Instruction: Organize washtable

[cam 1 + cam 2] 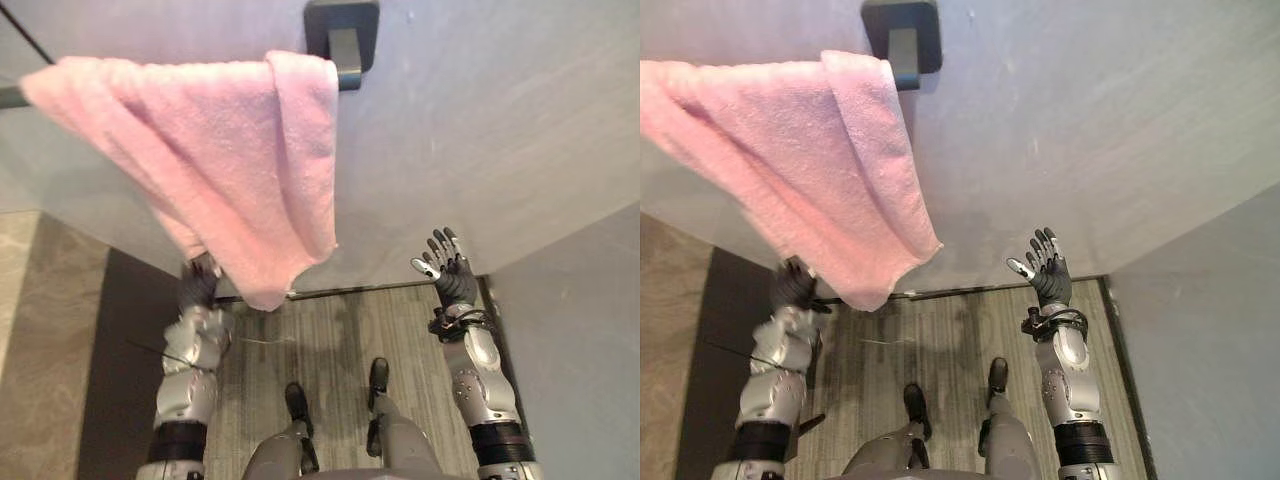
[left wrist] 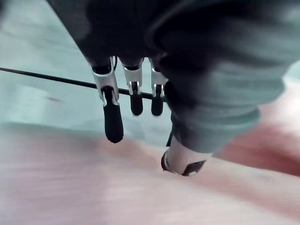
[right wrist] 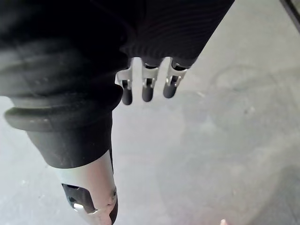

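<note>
**A tug on the low corner could strip the towel off its bar**

The pink towel (image 1: 230, 160) hangs lopsided over the wall bar. Its upper edge is bunched beside the bar bracket (image 1: 342, 38), and one long corner droops well below the rest.

The left hand (image 1: 200, 285) sits at that drooping corner, partly behind the cloth. In its wrist view the fingers (image 2: 112, 123) are straight and loose with the thumb apart, so it grips nothing. Pink cloth lies just past the fingertips, but whether they touch it is hard to tell from so close.

The right hand (image 1: 450, 270) is raised to the right of the towel, well apart from it. Its fingers are spread and empty, facing the bare wall (image 1: 480, 130).

The main risk comes from the uneven drape:
- With most of the weight on one side, a downward pull on the corner would likely drag the whole towel off the bar.
- A loose pinch on thick terry may slip.
- The right hand seems too far from the towel to catch or steady it, so it would probably drop to the floor.
</note>
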Tool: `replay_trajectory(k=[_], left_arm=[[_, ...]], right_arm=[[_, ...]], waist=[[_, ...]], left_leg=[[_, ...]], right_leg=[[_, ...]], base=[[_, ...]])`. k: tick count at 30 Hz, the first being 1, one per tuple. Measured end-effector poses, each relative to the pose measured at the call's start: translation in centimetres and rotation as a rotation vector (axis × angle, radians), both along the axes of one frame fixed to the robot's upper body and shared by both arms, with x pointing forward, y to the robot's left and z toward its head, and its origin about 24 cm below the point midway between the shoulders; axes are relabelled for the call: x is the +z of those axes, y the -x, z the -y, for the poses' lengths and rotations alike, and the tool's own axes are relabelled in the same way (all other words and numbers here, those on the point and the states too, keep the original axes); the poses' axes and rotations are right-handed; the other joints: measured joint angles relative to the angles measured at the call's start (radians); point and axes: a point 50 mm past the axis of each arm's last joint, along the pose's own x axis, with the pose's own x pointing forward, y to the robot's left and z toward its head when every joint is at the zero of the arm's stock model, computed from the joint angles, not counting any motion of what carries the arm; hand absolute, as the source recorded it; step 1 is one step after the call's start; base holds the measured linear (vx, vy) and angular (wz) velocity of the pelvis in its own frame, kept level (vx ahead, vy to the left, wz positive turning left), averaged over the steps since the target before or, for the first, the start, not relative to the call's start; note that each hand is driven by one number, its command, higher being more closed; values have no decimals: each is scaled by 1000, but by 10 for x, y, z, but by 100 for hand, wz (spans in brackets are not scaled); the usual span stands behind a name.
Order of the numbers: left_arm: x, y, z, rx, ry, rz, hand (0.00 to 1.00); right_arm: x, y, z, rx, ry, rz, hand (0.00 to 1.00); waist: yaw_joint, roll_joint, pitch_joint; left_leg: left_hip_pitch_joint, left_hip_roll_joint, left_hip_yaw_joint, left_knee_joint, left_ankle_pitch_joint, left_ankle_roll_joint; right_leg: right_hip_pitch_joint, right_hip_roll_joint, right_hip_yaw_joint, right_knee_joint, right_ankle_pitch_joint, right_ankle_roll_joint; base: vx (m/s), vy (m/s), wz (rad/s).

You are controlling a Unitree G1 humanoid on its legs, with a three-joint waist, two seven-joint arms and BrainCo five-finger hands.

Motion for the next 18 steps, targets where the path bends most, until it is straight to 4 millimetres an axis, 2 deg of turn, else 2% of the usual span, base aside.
replay_trajectory(k=[2,6,10,13,15,18], left_arm=[[-9,5,9,-19,17,-35,0],[-5,5,8,-16,11,-20,0],[0,11,8,-29,-2,15,0],[-9,25,4,11,1,-20,0],[-21,46,7,7,23,-68,0],[-28,72,11,-28,26,-103,0]], right_arm=[[-2,1,1,-4,1,-7,0],[-7,4,-1,-3,0,-24,0],[-12,8,1,-4,12,-46,0],[-20,15,3,-2,38,-76,0],[-33,28,5,24,55,-120,0],[-49,46,1,100,86,-183,0]], waist=[[3,-5,-1],[19,-2,-1],[27,4,-1],[29,17,-2],[30,34,-5],[35,49,-13]], left_leg=[[1,0,0,0,-2,2],[-1,2,5,25,-16,21],[-1,4,2,45,-30,25],[-1,4,-2,47,-35,21],[12,4,-12,40,-38,23],[28,4,-20,34,-42,22]], right_leg=[[1,0,0,0,0,0],[8,0,8,0,0,0],[18,-2,10,0,-1,1],[22,-2,7,0,-3,4],[39,0,-6,0,-14,13],[56,2,-16,0,-24,15]], base=[[51,4,-1],[6,0,-4],[42,-4,1],[36,-4,4],[52,-7,13],[77,-6,10]])
